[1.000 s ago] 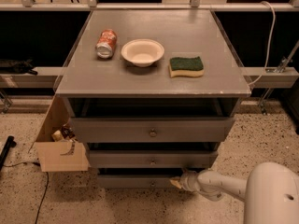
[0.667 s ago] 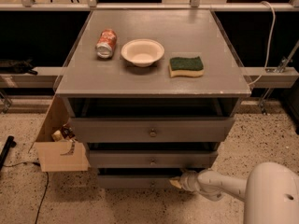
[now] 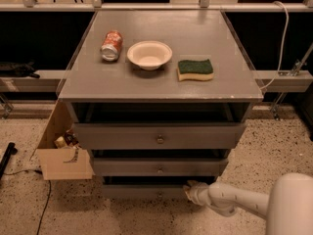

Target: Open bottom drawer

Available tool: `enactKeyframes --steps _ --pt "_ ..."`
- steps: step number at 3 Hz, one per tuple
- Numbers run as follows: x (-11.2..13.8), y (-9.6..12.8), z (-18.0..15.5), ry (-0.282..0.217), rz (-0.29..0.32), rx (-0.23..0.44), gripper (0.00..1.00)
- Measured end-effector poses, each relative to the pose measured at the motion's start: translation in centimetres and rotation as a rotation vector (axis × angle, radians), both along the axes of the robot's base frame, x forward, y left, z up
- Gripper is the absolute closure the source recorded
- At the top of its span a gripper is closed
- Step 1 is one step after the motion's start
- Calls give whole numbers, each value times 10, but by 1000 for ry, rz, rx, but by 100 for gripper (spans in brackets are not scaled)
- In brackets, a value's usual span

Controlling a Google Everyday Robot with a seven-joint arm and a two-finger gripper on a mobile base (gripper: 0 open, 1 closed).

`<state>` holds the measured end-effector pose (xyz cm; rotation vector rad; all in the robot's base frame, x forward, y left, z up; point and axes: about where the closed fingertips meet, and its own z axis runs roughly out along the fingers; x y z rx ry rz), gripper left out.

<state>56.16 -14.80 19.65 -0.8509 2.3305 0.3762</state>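
The grey cabinet has three drawer fronts. The bottom drawer [image 3: 142, 191] is the narrowest, lowest panel, pulled out slightly with a dark gap above it. Its knob is hard to make out. My white arm reaches in from the lower right, and the gripper [image 3: 190, 189] rests at the right end of the bottom drawer's front, touching its upper edge. The mid drawer [image 3: 159, 167] and the top drawer [image 3: 159, 136] each show a round knob and also stand slightly out.
On the cabinet top [image 3: 225, 84] lie a red can [image 3: 111, 45] on its side, a white bowl [image 3: 149, 55] and a green-and-yellow sponge [image 3: 195, 69]. An open cardboard box [image 3: 61, 155] stands at the cabinet's left. A black cable [image 3: 46, 199] runs over the speckled floor.
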Motion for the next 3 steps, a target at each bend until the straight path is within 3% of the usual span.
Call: enactKeyframes --steps 1,2,3 --pt "-59 -44 49 -11 -66 -46 100" --pt "-76 -30 41 20 -37 -34 100" --pt "-73 -31 42 15 -41 -35 82"
